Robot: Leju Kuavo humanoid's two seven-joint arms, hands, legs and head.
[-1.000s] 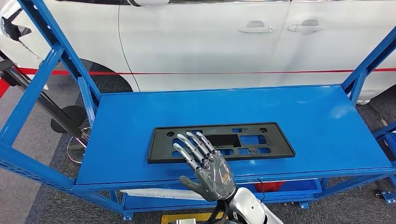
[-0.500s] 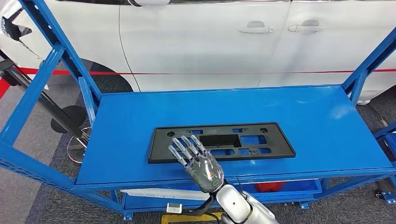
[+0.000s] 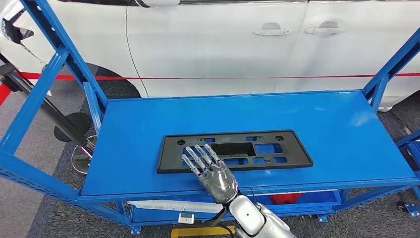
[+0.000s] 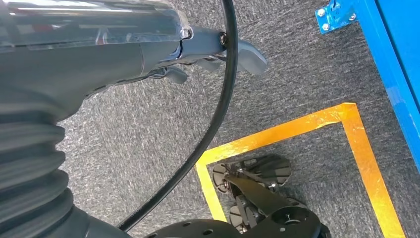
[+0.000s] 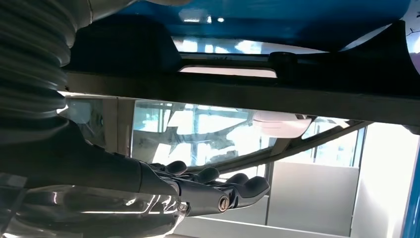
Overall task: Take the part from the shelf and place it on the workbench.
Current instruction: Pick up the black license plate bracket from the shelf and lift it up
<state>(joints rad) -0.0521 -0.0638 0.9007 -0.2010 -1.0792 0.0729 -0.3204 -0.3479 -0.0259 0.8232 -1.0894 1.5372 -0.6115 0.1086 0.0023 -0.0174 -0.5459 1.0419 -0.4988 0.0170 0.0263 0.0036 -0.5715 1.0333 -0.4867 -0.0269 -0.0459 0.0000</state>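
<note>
Black plastic plate (image 3: 235,149) on the blue shelf (image 3: 327,124) looks light, stiff (thin, maybe slick). My right hand (image 3: 210,171) hovers spread, holding nothing; I'd take its near long edge.

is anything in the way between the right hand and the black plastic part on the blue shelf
Nothing visible is. In the head view the right hand reaches over the front edge of the blue metal shelf, its spread fingers already over the near left portion of the flat black plastic frame part. The shelf surface around the part is bare.
</note>
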